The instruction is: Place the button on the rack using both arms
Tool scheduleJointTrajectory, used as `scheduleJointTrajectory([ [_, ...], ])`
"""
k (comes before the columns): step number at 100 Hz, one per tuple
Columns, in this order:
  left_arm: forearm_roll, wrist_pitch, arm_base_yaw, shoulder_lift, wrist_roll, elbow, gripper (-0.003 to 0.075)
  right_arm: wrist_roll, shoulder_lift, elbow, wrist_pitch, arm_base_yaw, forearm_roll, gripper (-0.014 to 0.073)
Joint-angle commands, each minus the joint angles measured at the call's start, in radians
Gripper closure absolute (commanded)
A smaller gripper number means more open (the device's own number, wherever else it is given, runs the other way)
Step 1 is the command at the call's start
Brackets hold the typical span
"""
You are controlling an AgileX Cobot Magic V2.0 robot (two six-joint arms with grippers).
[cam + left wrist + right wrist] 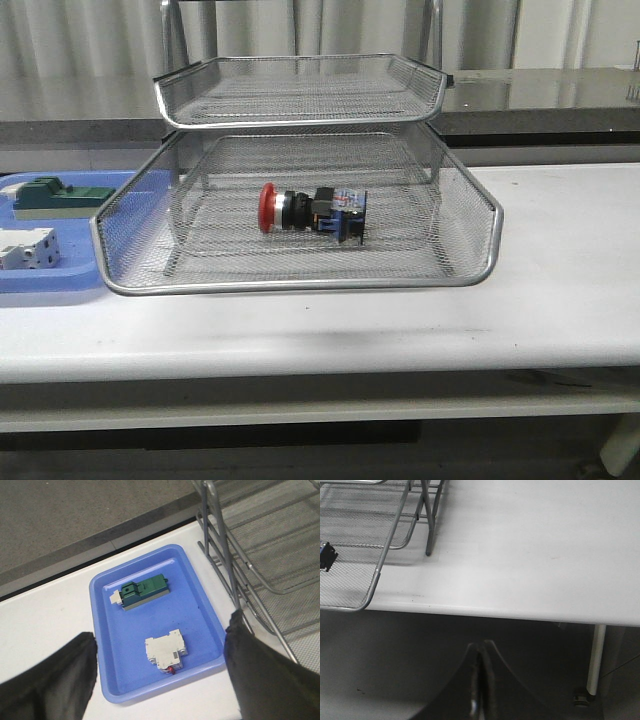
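Note:
The button (pixel 310 211), with red cap, silver collar and black-blue body, lies on its side in the pulled-out tier of the silver wire-mesh rack (pixel 470 200). A corner of the button shows in the right wrist view (pixel 326 556), inside the rack's tier (pixel 350 585). Neither gripper shows in the front view. My left gripper (pixel 160 672) is open and empty, high above the blue tray (pixel 200 615), beside the rack (pixel 260 555). My right gripper (pixel 481 652) is shut and empty, above and in front of the table edge.
The flat blue tray (pixel 60 285) sits left of the rack and holds a green block (pixel 141 591) and a white block (pixel 166 652). A white table (pixel 530 545) carries everything; its leg (pixel 594 655) stands near my right gripper.

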Motion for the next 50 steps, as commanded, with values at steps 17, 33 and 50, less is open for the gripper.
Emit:
scheduleJointTrajectory([
  [17,-0.119,-0.422,0.065,-0.264,-0.012,0.39,0.0209,-0.006,0.003,-0.023,-0.056,-0.007,-0.013,0.066],
  [33,-0.187,-0.639,0.065,-0.416,-0.012,0.639,0.0209,-0.006,0.003,-0.023,-0.056,-0.007,-0.013,0.066],
  [50,-0.23,-0.797,0.065,-0.562,-0.012,0.868,0.0209,-0.006,0.003,-0.023,-0.056,-0.007,-0.013,0.066],
])
